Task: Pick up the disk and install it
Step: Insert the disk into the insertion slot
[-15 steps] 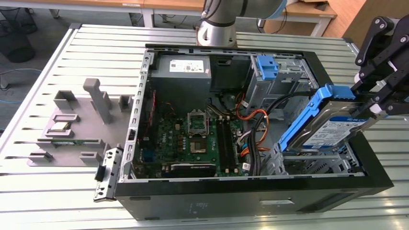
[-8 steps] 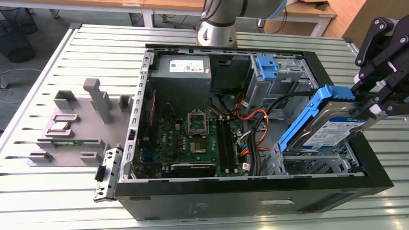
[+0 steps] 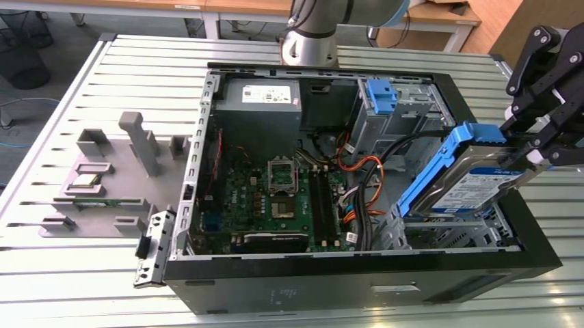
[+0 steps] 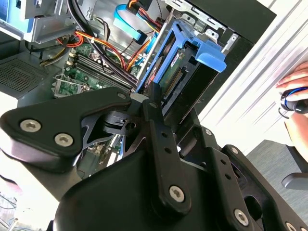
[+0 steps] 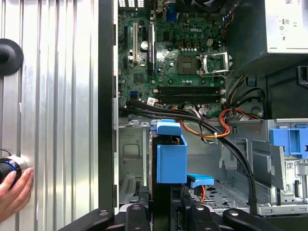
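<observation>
The disk [image 3: 467, 183], a silver-black drive with a blue-and-white label in a blue carrier frame, hangs tilted on edge over the open computer case [image 3: 365, 283] at the exterior view's right. My gripper [image 3: 531, 156] is shut on its upper end. The disk's lower end sits at the metal drive cage [image 3: 449, 236] in the case's near right corner. The second wrist view has the fingers [image 4: 153, 108] clamped on the disk [image 4: 175, 72], with its blue handle [image 4: 208, 52] beyond. In the first wrist view the blue carrier [image 5: 171, 159] stands edge-on just ahead of my gripper [image 5: 163, 195].
Inside the case lie the motherboard [image 3: 278, 198], a grey power supply [image 3: 260, 99], orange and black cables [image 3: 365, 171] and a taller blue bracket [image 3: 381, 96] on the rear cage. A grey fixture [image 3: 109, 178] stands on the slatted table. A person's hand [image 5: 14, 185] rests beside the case.
</observation>
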Robot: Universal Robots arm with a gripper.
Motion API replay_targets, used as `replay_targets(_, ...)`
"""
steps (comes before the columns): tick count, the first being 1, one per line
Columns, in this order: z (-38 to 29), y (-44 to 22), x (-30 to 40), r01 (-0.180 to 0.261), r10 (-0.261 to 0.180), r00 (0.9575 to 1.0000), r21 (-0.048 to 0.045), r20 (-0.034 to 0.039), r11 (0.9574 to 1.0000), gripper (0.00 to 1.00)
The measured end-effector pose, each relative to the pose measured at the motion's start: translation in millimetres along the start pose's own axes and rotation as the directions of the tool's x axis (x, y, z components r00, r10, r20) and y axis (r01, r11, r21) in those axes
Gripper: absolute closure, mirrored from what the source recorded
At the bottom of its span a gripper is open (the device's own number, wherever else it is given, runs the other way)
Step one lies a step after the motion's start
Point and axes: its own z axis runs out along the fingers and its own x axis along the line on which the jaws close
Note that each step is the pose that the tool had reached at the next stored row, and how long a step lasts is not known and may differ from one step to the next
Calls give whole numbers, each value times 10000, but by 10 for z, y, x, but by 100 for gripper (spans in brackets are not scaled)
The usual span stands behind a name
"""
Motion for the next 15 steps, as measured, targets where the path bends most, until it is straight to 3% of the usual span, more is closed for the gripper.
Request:
replay_targets(10,70,-4,4,0,0,10000,0,0,10000,65)
replay_targets(15,73,-4,5,0,0,10000,0,-1,10000,65)
